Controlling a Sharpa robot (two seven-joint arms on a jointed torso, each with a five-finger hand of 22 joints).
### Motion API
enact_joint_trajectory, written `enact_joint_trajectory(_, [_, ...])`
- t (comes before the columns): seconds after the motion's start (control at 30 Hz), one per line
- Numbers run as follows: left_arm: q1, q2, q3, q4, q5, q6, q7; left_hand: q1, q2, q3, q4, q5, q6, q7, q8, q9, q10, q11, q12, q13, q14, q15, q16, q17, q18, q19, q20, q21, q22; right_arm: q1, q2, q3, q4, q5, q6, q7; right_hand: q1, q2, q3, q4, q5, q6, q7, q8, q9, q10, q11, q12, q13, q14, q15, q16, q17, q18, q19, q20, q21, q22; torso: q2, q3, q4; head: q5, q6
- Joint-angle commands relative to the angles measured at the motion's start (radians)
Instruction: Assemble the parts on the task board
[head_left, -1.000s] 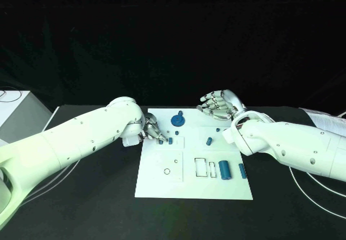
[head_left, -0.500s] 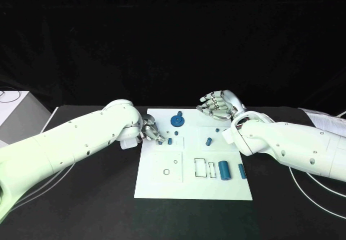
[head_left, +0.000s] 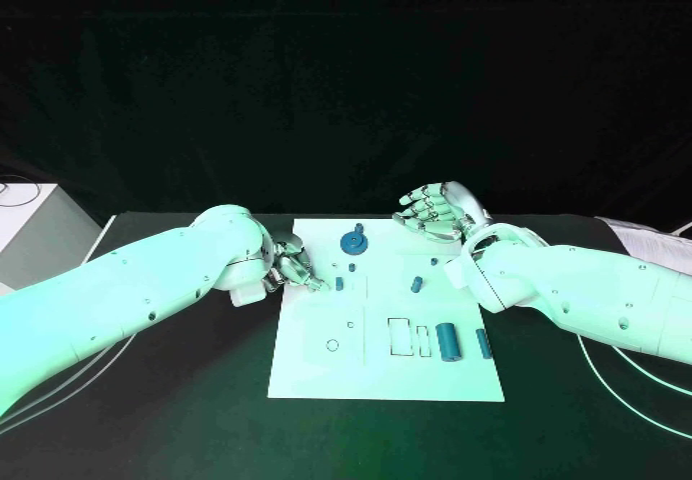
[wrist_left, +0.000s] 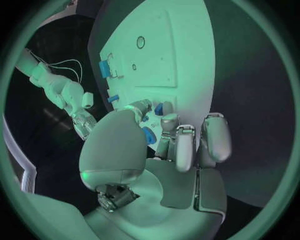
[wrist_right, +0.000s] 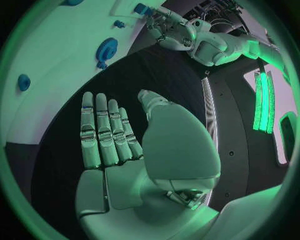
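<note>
Task board (head_left: 320, 370): white plate in the middle of the black counter (head_left: 173, 400), between my two arms.
Left hand (head_left: 296, 266): at the board's left edge, fingers curled toward the thumb over two small blue pegs (head_left: 340, 283); in the left wrist view (wrist_left: 164, 150) a small blue piece (wrist_left: 149, 135) sits between thumb and fingers, and I judge it pinched, though the contact is partly hidden.
Right hand (head_left: 433, 212): raised beyond the board's far right corner, flat, fingers extended side by side, holding nothing (wrist_right: 119, 145).
Blue gear (head_left: 353, 241): near the far edge, just beyond the left hand.
Loose cylinder (head_left: 450, 341): lying on the near right part of the board, long axis running from near to far, beside the rectangular slots (head_left: 400, 335).
Key relation: the pegs lie directly under the left fingertips; the left hand is far nearer than the right.
Step, as I read it: seating a peg at the board's left side.
</note>
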Motion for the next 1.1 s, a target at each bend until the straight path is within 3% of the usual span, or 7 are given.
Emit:
enact_joint_trajectory(0.03, [-0.003,-0.013,0.007,0.011,0.052,-0.031,0.017,-0.009,-0.007,-0.013,0.003,-0.004,0.002,-0.005,0.009,0.003,-0.002,0.007,0.007,0.004,0.082,0.009,-0.003,0.193,0.004,-0.005,0.003,-0.006,0.000,-0.001,-0.001,0.000,0.001,-0.002,0.015,0.014,0.006,-0.001,0.001,-0.001,0.006,-0.008,0.038,0.003,-0.001,0.002,0.008,-0.003,-0.001,-0.001,0.005,-0.005,-0.001,0.006,-0.005,0.001,0.000,-0.001,0.001,0.0003,-0.0007,0.000,0.001])
enact_joint_trajectory(0.47, [-0.008,-0.060,0.082,0.062,0.074,-0.156,0.110,-0.021,0.004,-0.063,0.002,-0.001,-0.030,0.006,0.026,0.009,-0.090,0.019,-0.039,-0.092,0.052,0.020,-0.033,0.117,0.022,-0.059,0.014,-0.056,-0.084,-0.002,-0.005,0.000,0.001,0.000,0.015,0.016,0.006,-0.001,0.001,-0.001,0.010,-0.008,0.038,0.004,-0.002,0.002,0.008,-0.003,-0.004,0.000,0.005,-0.006,-0.004,0.006,-0.006,0.002,0.000,-0.004,0.001,0.0018,-0.0014,-0.004,0.005])
enact_joint_trajectory(0.6, [-0.012,-0.062,0.093,0.066,0.086,-0.237,0.187,-0.018,0.017,-0.123,0.003,-0.005,-0.086,0.025,0.038,0.004,-0.240,0.036,-0.130,-0.259,0.004,0.035,-0.077,0.014,0.044,-0.128,0.027,-0.129,-0.194,-0.003,-0.005,0.000,0.000,0.001,0.015,0.016,0.005,-0.001,0.001,-0.001,0.010,-0.008,0.038,0.004,-0.002,0.002,0.008,-0.003,-0.005,0.001,0.005,-0.007,-0.004,0.006,-0.006,0.002,0.000,-0.004,0.000,0.0023,-0.0003,-0.006,0.006])
enact_joint_trajectory(0.73, [-0.017,-0.054,0.087,0.063,0.065,-0.300,0.277,0.112,0.064,-0.057,-0.008,0.008,-0.151,0.048,0.029,-0.025,-0.311,0.057,-0.182,-0.304,-0.083,0.052,-0.152,-0.142,0.076,-0.235,0.043,-0.247,-0.358,-0.003,-0.005,0.000,-0.001,0.002,0.015,0.017,0.005,-0.001,0.001,-0.001,0.011,-0.008,0.038,0.004,-0.002,0.002,0.008,-0.003,-0.005,0.001,0.005,-0.007,-0.004,0.006,-0.006,0.002,0.000,-0.004,-0.001,0.0030,0.0007,-0.007,0.007])
enact_joint_trajectory(0.8, [-0.022,-0.048,0.076,0.059,0.026,-0.333,0.337,0.238,0.045,0.057,-0.026,0.003,-0.172,0.059,0.012,-0.063,-0.360,0.070,-0.249,-0.356,-0.176,0.062,-0.227,-0.275,0.103,-0.340,0.051,-0.362,-0.504,-0.003,-0.005,0.000,-0.002,0.002,0.015,0.017,0.006,-0.001,0.001,-0.001,0.011,-0.008,0.038,0.004,-0.002,0.002,0.008,-0.003,-0.005,0.001,0.005,-0.007,-0.005,0.006,-0.006,0.002,0.000,-0.004,0.000,0.0026,0.0003,-0.007,0.008])
enact_joint_trajectory(0.93, [-0.034,-0.030,0.051,0.044,-0.068,-0.392,0.471,0.325,-0.025,0.194,-0.067,-0.010,-0.156,0.064,-0.002,-0.134,-0.378,0.076,-0.362,-0.468,-0.301,0.076,-0.289,-0.409,0.107,-0.394,0.063,-0.394,-0.533,-0.003,-0.003,0.000,-0.005,0.002,0.016,0.017,0.008,0.001,0.003,-0.003,0.012,-0.008,0.038,0.004,-0.002,0.002,0.008,-0.004,-0.007,0.001,0.005,-0.008,-0.006,0.006,-0.006,0.002,0.000,-0.006,0.001,0.0019,-0.0015,-0.007,0.011])
enact_joint_trajectory(1.1, [-0.050,-0.003,0.022,0.023,-0.165,-0.445,0.581,0.309,-0.058,0.202,-0.086,-0.023,-0.152,0.065,-0.038,-0.190,-0.391,0.080,-0.409,-0.519,-0.362,0.078,-0.304,-0.470,0.107,-0.420,0.068,-0.379,-0.515,-0.003,-0.001,0.000,-0.006,0.002,0.017,0.017,0.011,0.001,0.005,-0.005,0.013,-0.007,0.037,0.005,-0.003,0.002,0.008,-0.004,-0.010,0.002,0.005,-0.009,-0.008,0.006,-0.006,0.002,0.001,-0.008,0.002,0.0018,-0.0013,-0.012,0.017])
